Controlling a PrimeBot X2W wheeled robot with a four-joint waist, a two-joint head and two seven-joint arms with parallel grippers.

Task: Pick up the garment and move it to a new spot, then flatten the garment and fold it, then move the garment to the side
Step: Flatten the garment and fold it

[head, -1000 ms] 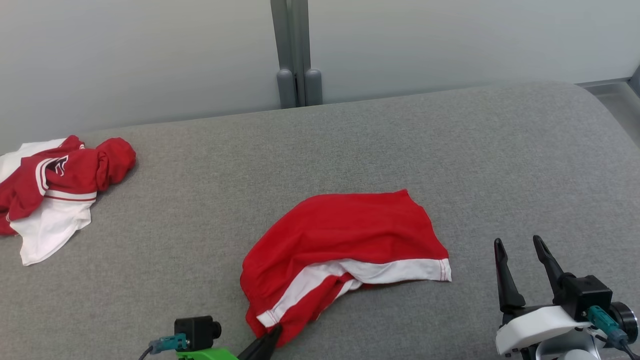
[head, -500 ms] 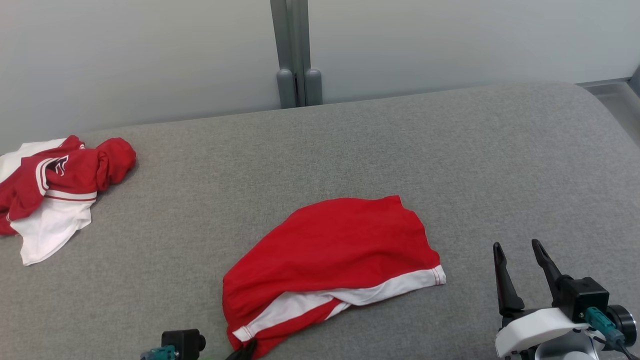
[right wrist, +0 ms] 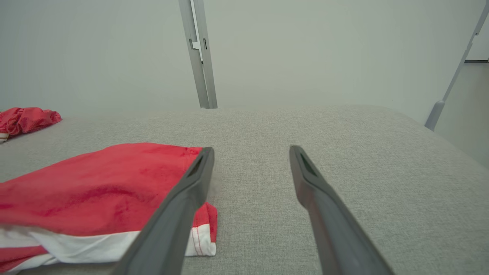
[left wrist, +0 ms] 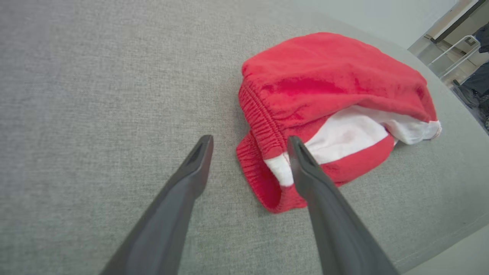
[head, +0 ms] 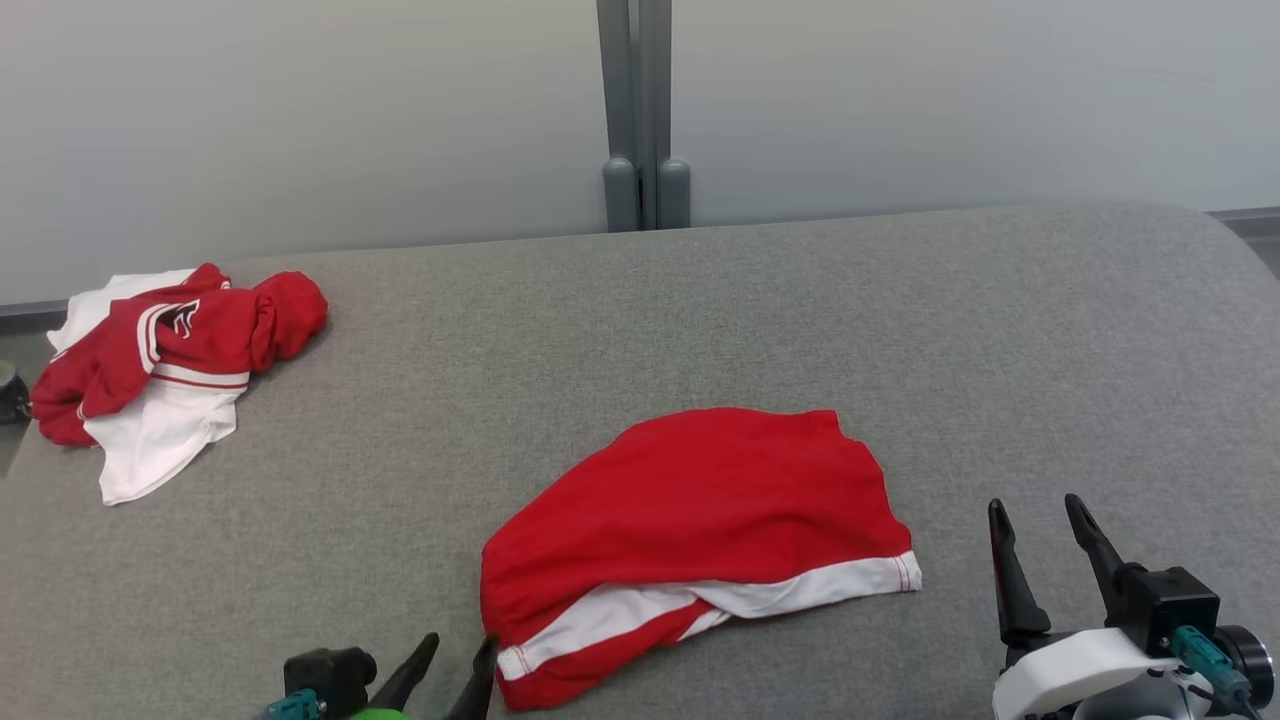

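The garment [head: 700,510], red shorts with a white side stripe, lies crumpled on the grey padded surface [head: 640,320] in the near middle. My left gripper [head: 460,645] is open at the bottom edge, just left of the garment's near-left waistband corner. In the left wrist view the left gripper [left wrist: 248,141] has its jaws spread, and the elastic waistband of the garment [left wrist: 328,84] lies loose between and beyond the tips. My right gripper [head: 1033,505] stands open to the right of the garment, holding nothing. The right gripper [right wrist: 250,149] hovers over bare fabric beside the garment's [right wrist: 95,179] hem.
A second red and white clothing pile [head: 170,350] lies at the far left edge of the surface, also seen as the pile [right wrist: 26,118] in the right wrist view. A grey post [head: 645,110] rises behind the surface. The surface's rounded right end [head: 1230,260] drops off.
My left gripper was shut on the garment's near-left corner and now is open, with the corner let go. The head camera has shifted. The right gripper stays put.
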